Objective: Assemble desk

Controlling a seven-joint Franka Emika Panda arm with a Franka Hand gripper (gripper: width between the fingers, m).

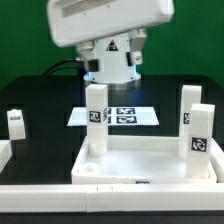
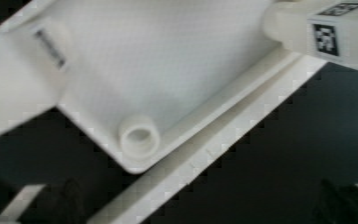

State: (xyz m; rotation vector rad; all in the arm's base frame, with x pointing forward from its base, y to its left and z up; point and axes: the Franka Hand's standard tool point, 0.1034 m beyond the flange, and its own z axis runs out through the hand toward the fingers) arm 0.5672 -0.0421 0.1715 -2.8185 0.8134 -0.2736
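Standing in the tabletop (image 1: 140, 160) are three legs (image 1: 96, 120); the gripper is open.

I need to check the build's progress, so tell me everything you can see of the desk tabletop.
The tabletop is a large white rectangular tray of smooth plastic with a raised rim, lying flat with its hollow side up on the black table. Three tagged legs stand upright at its corners: one at the far corner on the exterior view's left, two on the right. The near corner on the left shows a round open socket, still without a leg. The gripper is not seen touching it.
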